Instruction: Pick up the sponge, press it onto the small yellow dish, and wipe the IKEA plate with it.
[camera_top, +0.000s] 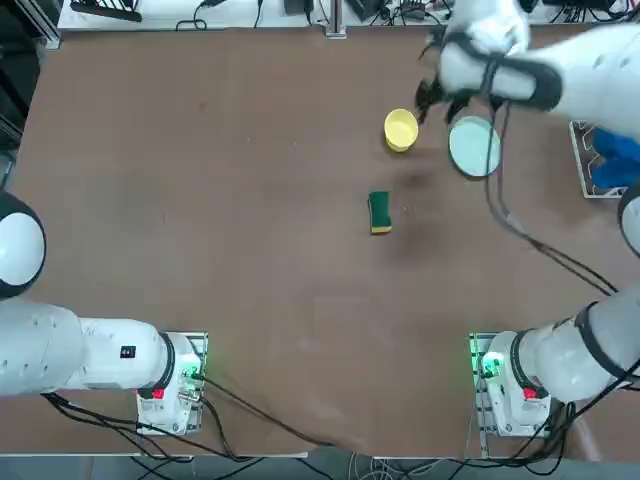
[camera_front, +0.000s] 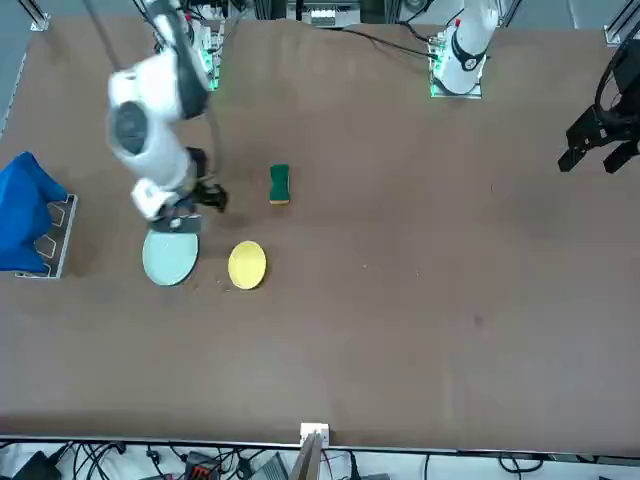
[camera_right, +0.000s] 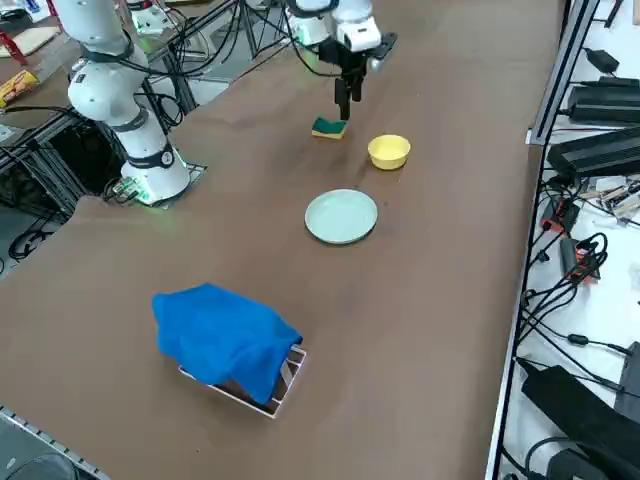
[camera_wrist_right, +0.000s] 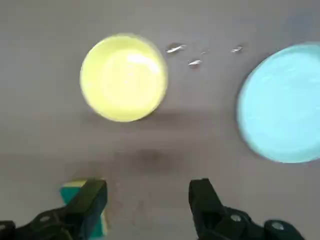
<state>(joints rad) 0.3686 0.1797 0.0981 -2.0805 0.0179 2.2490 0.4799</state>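
The right gripper (camera_wrist_right: 147, 200) is hanging above the table with its jaws spread and empty, over bare wood between the small yellow dish (camera_top: 400, 129) and the IKEA plate (camera_top: 474, 146). The sponge (camera_top: 380, 212) is lying untouched, nearer the robot than both dishes, its long axis running toward the arms' bases. In the wrist view it is peeking past one finger rather than sitting between the two.

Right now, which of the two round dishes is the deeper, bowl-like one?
The small yellow dish: its sides rise like a bowl, while the pale green plate beside it lies flat.
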